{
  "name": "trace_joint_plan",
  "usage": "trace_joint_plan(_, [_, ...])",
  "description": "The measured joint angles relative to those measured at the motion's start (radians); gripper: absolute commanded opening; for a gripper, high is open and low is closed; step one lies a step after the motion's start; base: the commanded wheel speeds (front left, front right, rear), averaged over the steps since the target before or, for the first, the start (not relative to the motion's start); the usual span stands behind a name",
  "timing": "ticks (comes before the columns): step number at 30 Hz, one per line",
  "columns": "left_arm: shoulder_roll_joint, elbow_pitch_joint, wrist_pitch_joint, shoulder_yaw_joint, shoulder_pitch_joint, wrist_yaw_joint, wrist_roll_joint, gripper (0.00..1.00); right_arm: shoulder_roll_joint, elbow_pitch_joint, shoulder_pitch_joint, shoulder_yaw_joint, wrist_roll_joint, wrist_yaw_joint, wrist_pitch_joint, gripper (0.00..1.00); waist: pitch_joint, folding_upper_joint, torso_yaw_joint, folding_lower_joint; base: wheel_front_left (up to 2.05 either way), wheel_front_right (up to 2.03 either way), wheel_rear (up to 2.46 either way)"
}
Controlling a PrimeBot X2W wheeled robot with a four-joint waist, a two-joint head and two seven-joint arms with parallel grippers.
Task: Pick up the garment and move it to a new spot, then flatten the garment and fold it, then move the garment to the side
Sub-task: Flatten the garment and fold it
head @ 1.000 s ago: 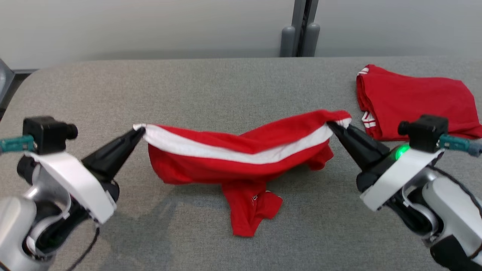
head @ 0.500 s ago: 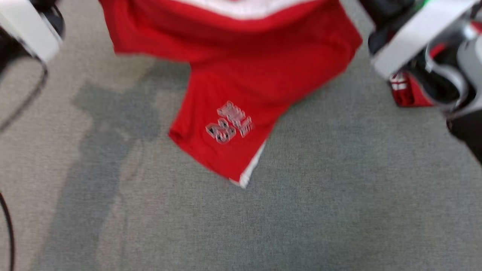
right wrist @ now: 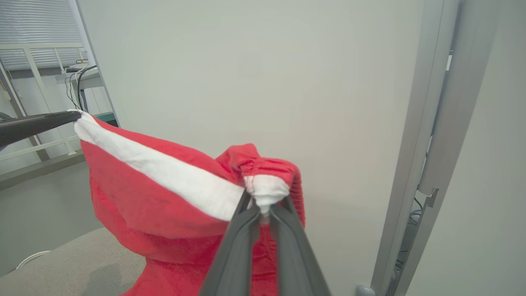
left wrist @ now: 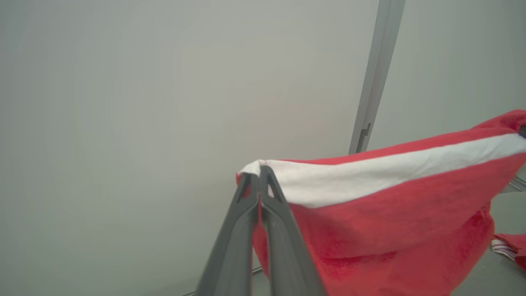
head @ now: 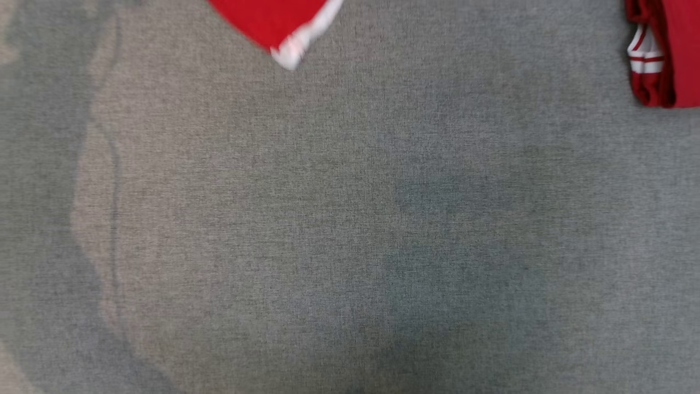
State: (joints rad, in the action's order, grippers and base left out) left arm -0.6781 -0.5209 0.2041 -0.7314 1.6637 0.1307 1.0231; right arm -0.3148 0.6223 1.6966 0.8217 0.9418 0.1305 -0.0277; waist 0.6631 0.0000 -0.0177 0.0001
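Garment (left wrist: 390,230): red shorts with a white band (left wrist: 370,172), held in the air between my two grippers. The band runs from one grip to the other and the red cloth hangs below it.
Left gripper (left wrist: 259,174): my fingers are pressed together on the band at the garment's left end, with no gap between the tips. The right wrist view shows the same tips (right wrist: 76,116) pinching that white corner.
Right gripper (right wrist: 265,209): my fingers are clamped on a bunched fold of the band at the right end, with red cloth gathered over the tips.
Garment in the head view: one red corner with a white edge (head: 273,22) shows at the far edge, left of centre, and is blurred. I cannot tell whether it touches the table.
Table (head: 350,219): grey cloth top with soft shadows at the left and in the middle.
Second garment (head: 664,54): red with white stripes, lying on the table at the far right, well apart from the hanging corner.
Wall (left wrist: 164,102): pale, behind the garment.
Post (right wrist: 448,123): grey and upright, to the right of the garment.
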Motion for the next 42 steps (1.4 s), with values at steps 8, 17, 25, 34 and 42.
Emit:
trace_joint_plan(8, [0.041, -0.115, -0.161, -0.071, 0.179, 0.000, -0.001, 0.00, 0.044, 0.182, 0.163, -0.040, -0.004, 0.000, -0.204, 0.00, 0.032, 0.0000, 0.007, 0.0000, 0.00, 0.00, 0.00])
trace_joint_plan(17, [0.036, -0.132, -0.133, -0.226, 0.191, 0.000, 0.105, 0.00, 0.081, 0.253, 0.132, 0.025, 0.020, 0.000, -0.228, 0.00, 0.017, 0.0000, 0.024, 0.0000, 0.00, 0.00, 0.00])
trace_joint_plan(25, [-0.009, -0.039, -0.010, -0.403, 0.076, 0.000, 0.240, 0.00, 0.031, 0.207, -0.024, 0.170, 0.105, 0.000, -0.198, 0.00, -0.036, 0.0000, 0.037, 0.0000, 0.00, 0.00, 0.00])
trace_joint_plan(34, [-0.102, 0.072, 0.147, -0.524, -0.086, 0.000, 0.367, 0.00, -0.009, 0.134, -0.220, 0.333, 0.222, 0.000, -0.169, 0.00, -0.152, 0.0000, 0.021, 0.0000, 0.00, 0.00, 0.00])
trace_joint_plan(42, [-0.175, 0.188, 0.320, -0.547, -0.315, 0.000, 0.440, 0.00, -0.017, 0.058, -0.396, 0.437, 0.333, 0.000, -0.010, 0.00, -0.293, 0.0000, -0.005, 0.0000, 0.00, 0.00, 0.00])
